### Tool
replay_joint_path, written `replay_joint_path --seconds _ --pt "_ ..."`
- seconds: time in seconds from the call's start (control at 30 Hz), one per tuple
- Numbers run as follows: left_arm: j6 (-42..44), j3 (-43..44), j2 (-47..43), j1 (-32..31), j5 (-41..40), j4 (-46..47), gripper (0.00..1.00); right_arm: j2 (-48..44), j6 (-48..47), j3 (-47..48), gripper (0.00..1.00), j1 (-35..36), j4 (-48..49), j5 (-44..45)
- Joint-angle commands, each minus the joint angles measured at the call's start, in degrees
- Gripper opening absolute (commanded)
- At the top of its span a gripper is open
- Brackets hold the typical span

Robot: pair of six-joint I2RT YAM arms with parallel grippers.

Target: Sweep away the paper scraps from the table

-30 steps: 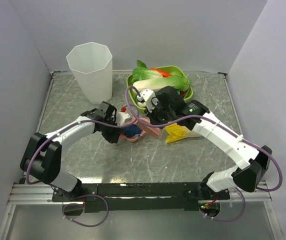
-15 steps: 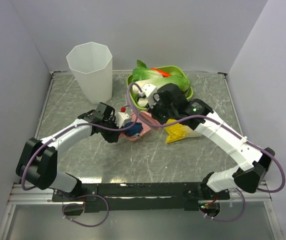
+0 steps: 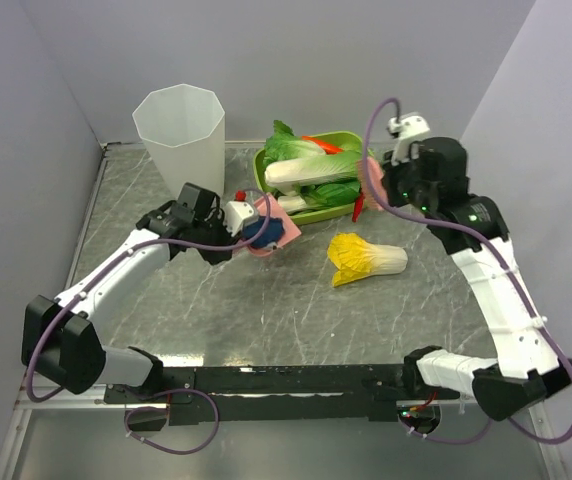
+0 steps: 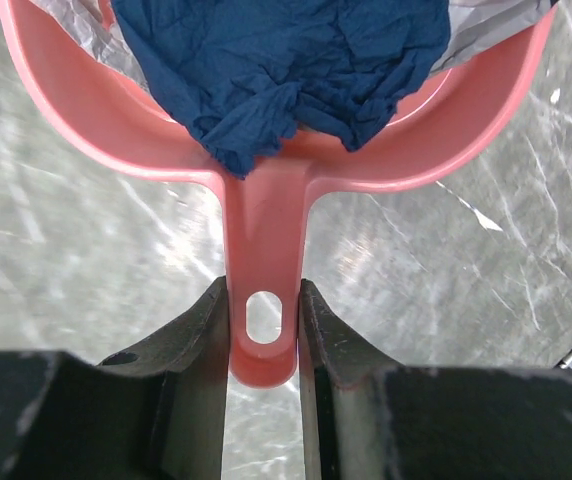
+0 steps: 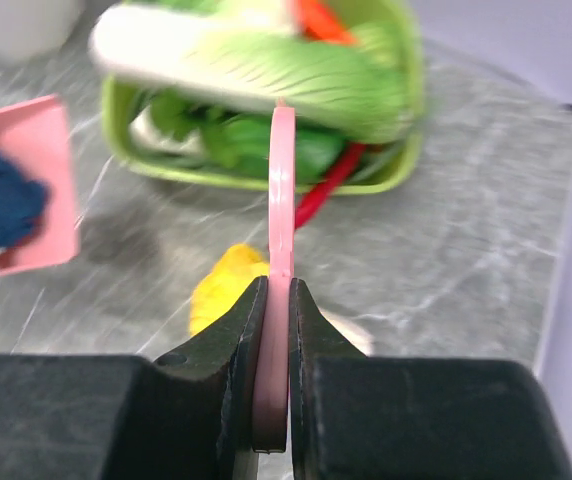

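My left gripper point(image 4: 263, 300) is shut on the handle of a pink dustpan point(image 4: 266, 220). The pan holds a crumpled dark blue paper scrap point(image 4: 286, 60) and white-grey bits point(image 4: 491, 20). In the top view the dustpan point(image 3: 278, 236) hangs over the table point(image 3: 266, 310) in the left gripper point(image 3: 241, 232), right of the white bin, with the blue scrap point(image 3: 259, 232) inside it. The right gripper point(image 5: 278, 290) is shut on a thin pink sweeper blade point(image 5: 282, 180), seen edge-on. That gripper point(image 3: 384, 190) is raised at the right end of the green tray.
A tall white bin point(image 3: 179, 140) stands at the back left. The green oval tray point(image 3: 311, 213) at the back holds a green toy cabbage point(image 3: 316, 165) and a red chilli point(image 5: 326, 185). A yellow-and-white toy cabbage point(image 3: 366, 258) lies right of centre.
The right arm has swung away from the dustpan, up and to the back right, with the pink sweeper. The left arm has carried the dustpan up and a little back.
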Motion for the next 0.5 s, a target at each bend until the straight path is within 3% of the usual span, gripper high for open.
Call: replay_joint_path --seconds 0.0,0.23,0.47 --pt "1.84 5.91 -1.76 0.22 0.16 -2.70 0.01 -3.40 2.62 -1.66 0.00 -6.01 4.02 4.61" --pt "2.02 15.84 1.05 0.22 -0.37 -4.98 0.01 0.36 6.94 -4.64 0.00 -25.06 0.33 3.75" --pt "2.02 27.70 5.36 0.31 -2.30 -6.92 0.01 4.50 16.32 -7.10 0.00 -38.00 -2.84 -1.44"
